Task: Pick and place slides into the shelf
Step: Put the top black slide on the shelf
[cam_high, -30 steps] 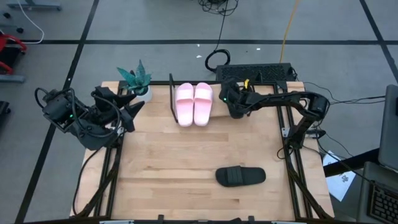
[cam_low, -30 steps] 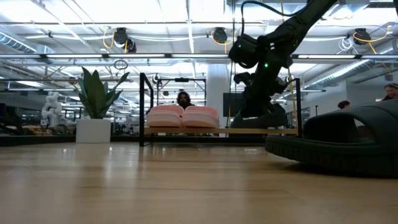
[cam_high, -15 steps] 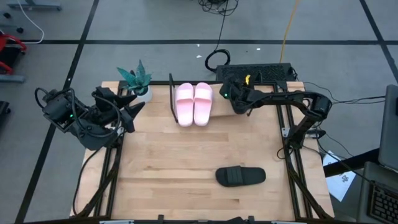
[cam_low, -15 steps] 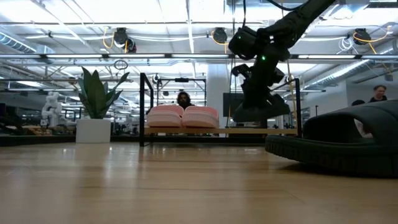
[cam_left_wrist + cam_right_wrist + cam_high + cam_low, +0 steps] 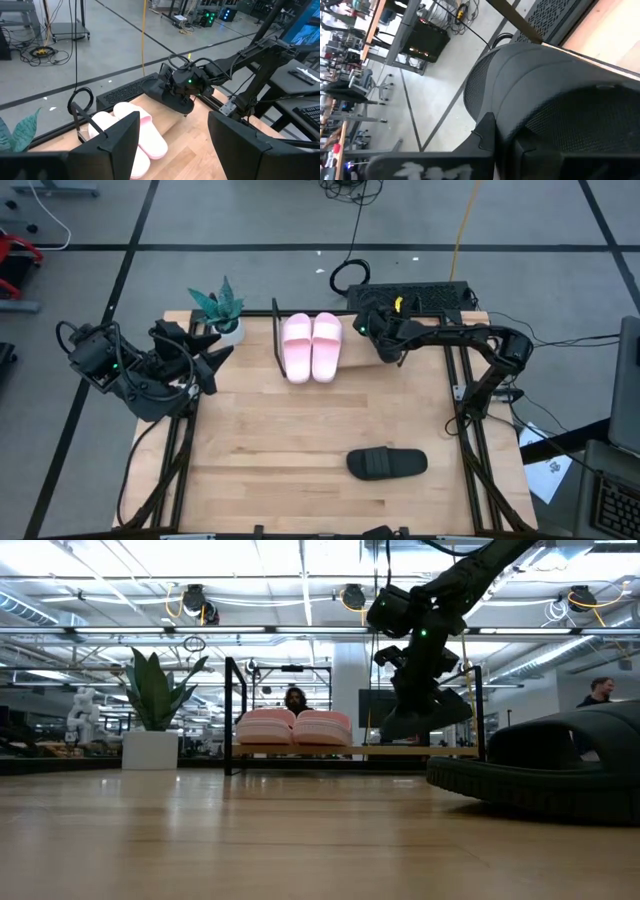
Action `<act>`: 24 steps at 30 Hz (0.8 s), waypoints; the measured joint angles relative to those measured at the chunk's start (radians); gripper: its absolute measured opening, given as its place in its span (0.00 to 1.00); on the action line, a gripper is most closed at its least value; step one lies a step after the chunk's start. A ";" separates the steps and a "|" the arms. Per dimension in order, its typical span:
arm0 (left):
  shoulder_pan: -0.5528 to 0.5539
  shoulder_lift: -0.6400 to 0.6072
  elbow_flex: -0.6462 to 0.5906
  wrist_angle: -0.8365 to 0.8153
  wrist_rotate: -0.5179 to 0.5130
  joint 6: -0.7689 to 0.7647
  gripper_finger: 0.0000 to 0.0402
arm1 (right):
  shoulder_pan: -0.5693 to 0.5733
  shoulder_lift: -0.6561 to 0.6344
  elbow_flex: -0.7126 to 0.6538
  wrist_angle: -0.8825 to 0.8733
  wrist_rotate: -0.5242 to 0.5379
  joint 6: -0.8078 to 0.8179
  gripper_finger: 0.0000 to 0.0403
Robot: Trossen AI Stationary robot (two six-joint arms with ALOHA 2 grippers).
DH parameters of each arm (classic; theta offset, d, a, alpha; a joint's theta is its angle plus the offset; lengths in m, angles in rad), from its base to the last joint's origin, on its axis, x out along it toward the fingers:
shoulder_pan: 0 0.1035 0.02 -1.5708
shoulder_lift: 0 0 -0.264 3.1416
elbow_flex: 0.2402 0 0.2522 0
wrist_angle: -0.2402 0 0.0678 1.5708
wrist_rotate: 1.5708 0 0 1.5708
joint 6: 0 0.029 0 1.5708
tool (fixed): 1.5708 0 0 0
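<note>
High view, left to right. At the table's (image 5: 300, 450) far left corner, off its left edge: left gripper (image 5: 205, 358), parked, fingers spread, gripping nothing. Seen again in the left wrist view as two dark fingers (image 5: 120, 140) standing apart with bare air between.

Just beside it, at the far edge: potted plant (image 5: 220, 310) in a white pot.

Next along the far edge: shelf (image 5: 277, 340), its black wire end frame nearest the plant, wooden board running toward the right. On the board, at its left end: pink pair of slides (image 5: 312, 347), side by side, touching, toes toward the far edge. Same pair visible in the low view on the board, between the two wire frames.

Right of the pink pair, above the shelf's right half: right gripper (image 5: 385, 345), fingers pressed onto a black slide (image 5: 425, 720). In the low view, that slide hanging clear above the board, tilted, not resting on it. In the right wrist view, filling the picture up close: its dark mesh strap.

Toward the table's near right corner, well apart from the shelf: second black slide (image 5: 386, 463), lying flat, lengthwise along the near edge.
</note>
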 joint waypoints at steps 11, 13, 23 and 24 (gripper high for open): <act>0.000 0.000 0.000 0.000 -0.001 0.004 0.59 | 0.000 0.022 0.000 0.005 -0.026 0.039 0.00; 0.000 0.000 0.000 0.000 -0.001 0.004 0.59 | 0.000 0.023 0.000 0.003 -0.021 0.033 0.00; 0.000 0.000 0.000 0.000 0.000 -0.002 0.59 | -0.009 0.035 0.000 -0.014 -0.044 0.032 0.00; 0.000 0.000 0.000 0.000 0.000 -0.002 0.59 | -0.007 0.037 0.000 -0.022 -0.044 0.043 0.00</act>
